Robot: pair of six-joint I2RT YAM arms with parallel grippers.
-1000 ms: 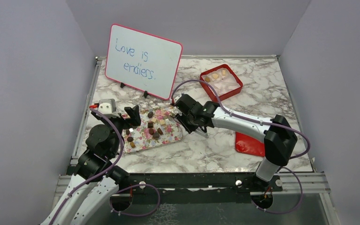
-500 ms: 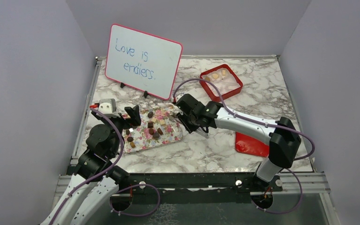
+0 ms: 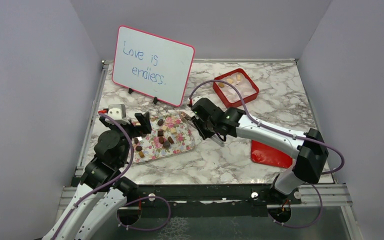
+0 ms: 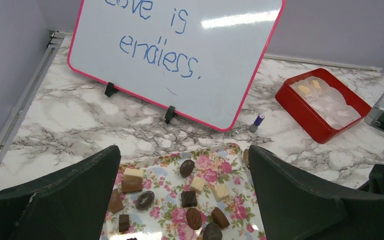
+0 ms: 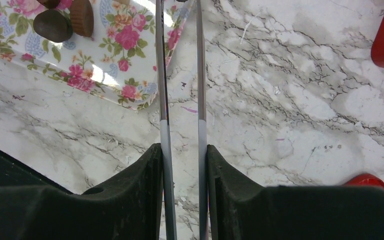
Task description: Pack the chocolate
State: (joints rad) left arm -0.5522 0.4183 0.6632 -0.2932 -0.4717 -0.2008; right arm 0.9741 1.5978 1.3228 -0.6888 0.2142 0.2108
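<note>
Dark brown, reddish-brown and pale tan chocolate (image 4: 189,198) on a pink floral-patterned tray (image 4: 211,176); a red box (image 4: 305,117) lined in white; a pink-framed whiteboard (image 4: 180,30) lettered in blue; silver tweezers (image 5: 161,75); a grey-veined white marble table (image 4: 80,120)

Work surface recorded as a table (image 3: 280,107) topped in white marble with grey veins; a metal rail (image 3: 98,90) is noted along its left edge. Plain lavender-grey walls (image 3: 30,100) enclose three sides. Overhead light is reflected as a bright streak on the whiteboard (image 4: 180,55).
</note>
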